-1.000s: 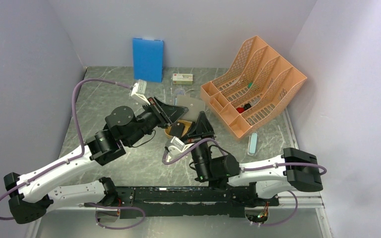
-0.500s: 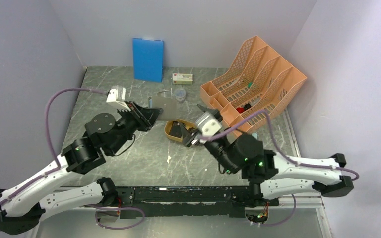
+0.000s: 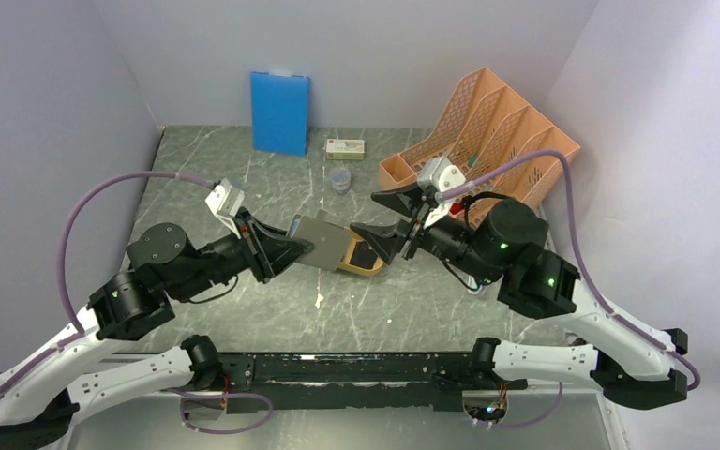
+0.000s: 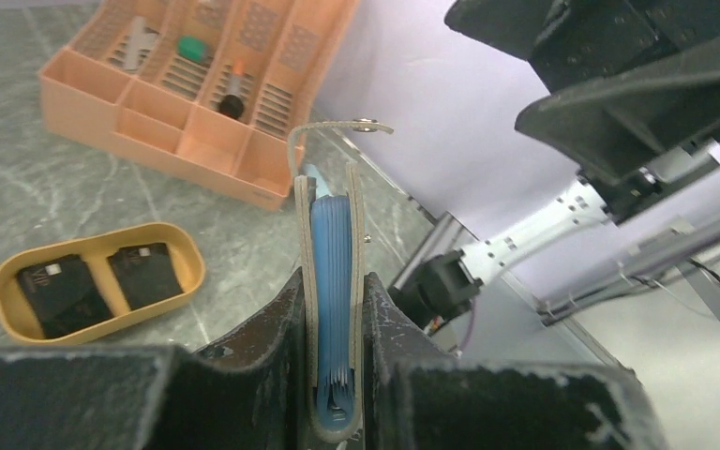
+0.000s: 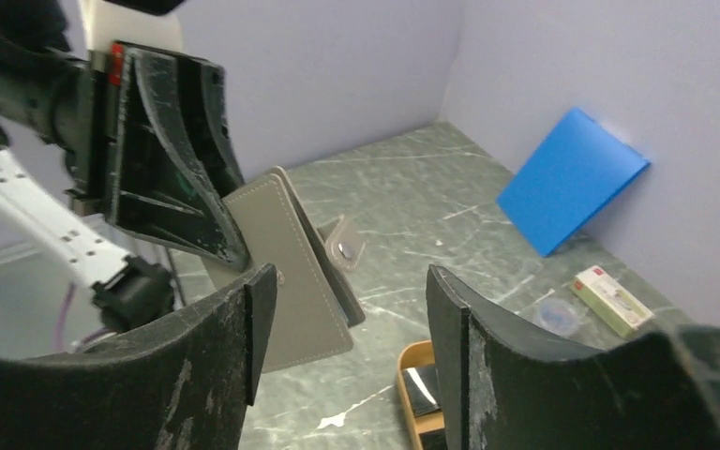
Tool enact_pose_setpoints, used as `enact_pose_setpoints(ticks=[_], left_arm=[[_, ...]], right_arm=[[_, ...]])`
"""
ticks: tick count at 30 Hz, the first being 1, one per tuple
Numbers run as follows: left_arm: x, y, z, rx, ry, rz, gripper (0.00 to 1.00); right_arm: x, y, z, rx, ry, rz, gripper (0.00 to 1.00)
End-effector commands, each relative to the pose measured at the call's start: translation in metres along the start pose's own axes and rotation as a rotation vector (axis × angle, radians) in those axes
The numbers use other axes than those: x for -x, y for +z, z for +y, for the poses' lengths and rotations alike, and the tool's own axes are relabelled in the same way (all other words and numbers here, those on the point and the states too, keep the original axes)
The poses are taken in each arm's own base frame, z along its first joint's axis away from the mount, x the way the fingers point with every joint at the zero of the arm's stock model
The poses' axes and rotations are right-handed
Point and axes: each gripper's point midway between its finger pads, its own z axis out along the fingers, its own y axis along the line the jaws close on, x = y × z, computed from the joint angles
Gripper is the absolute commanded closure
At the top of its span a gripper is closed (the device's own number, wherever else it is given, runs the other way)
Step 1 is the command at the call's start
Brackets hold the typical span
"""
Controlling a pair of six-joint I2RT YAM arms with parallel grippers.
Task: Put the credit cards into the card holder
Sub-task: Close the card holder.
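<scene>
1. Under both pairs of fingers: grey marbled table (image 3: 244, 187).
2. Behind the right fingers, off to their right side: orange file organiser (image 3: 487, 122) with slanted slots and a few small items inside.
3. Well beyond the right fingertips, upright against the back wall: blue board (image 3: 279, 112).
4. Clenched on the card holder (image 3: 323, 242): left gripper (image 3: 291, 248), one finger pressed to each outer face, fingertips aimed at the right gripper.
5. Released, fingers spread wide with nothing between them: right gripper (image 3: 386, 217), pointed back at the left one.
6. Between the left fingers and reaching out past their tips: grey card holder, held on edge and nearly folded shut, with pale blue pockets showing in the slit in the left wrist view. Just ahead of the gap between the right fingers; cannot tell whether the lower right fingertip touches it.
7. Below the right fingers, partly tucked under the holder's free end in the top view: mustard-yellow oval tray (image 4: 187, 267), flat on the table.
8. Inside that tray, well apart from both pairs of fingers: two dark credit cards (image 4: 56, 291), lying side by side.
9. Far past both sets of fingertips, near the back wall: small white box (image 3: 345, 147).
10. Beyond the gap between the two grippers: small clear cup (image 3: 339, 178).
11. On the holder's flap, facing the right fingers: round snap stud (image 5: 344, 249).
</scene>
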Motion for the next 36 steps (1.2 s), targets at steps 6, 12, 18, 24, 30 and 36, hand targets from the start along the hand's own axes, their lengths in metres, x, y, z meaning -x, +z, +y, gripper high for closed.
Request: enact_pose_setpoints(ticks=[6, 12, 18, 24, 30, 36], left_arm=[[-0.018, 0.002, -0.046, -0.235, -0.078, 0.131, 0.95], [-0.084, 0.021, -0.035, -0.312, -0.252, 0.247, 0.95], [-0.106, 0.044, 0.020, -0.305, -0.369, 0.267, 0.95], [-0.082, 0.040, 0.054, -0.368, -0.480, 0.169, 0.95], [-0.064, 0.041, 0.060, -0.247, -0.332, 0.233, 0.95], [-0.063, 0.039, 0.056, -0.262, -0.351, 0.261, 0.95]], right_arm=[[-0.007, -0.019, 0.015, 0.096, 0.020, 0.098, 0.43], [-0.040, -0.019, 0.006, 0.030, 0.051, 0.123, 0.40], [-0.067, 0.004, -0.001, -0.021, 0.144, 0.122, 0.38], [-0.068, 0.027, -0.052, -0.109, 0.285, 0.054, 0.38], [-0.094, 0.014, -0.075, 0.014, 0.404, 0.110, 0.38], [-0.090, 0.000, -0.056, 0.153, 0.440, 0.051, 0.42]])
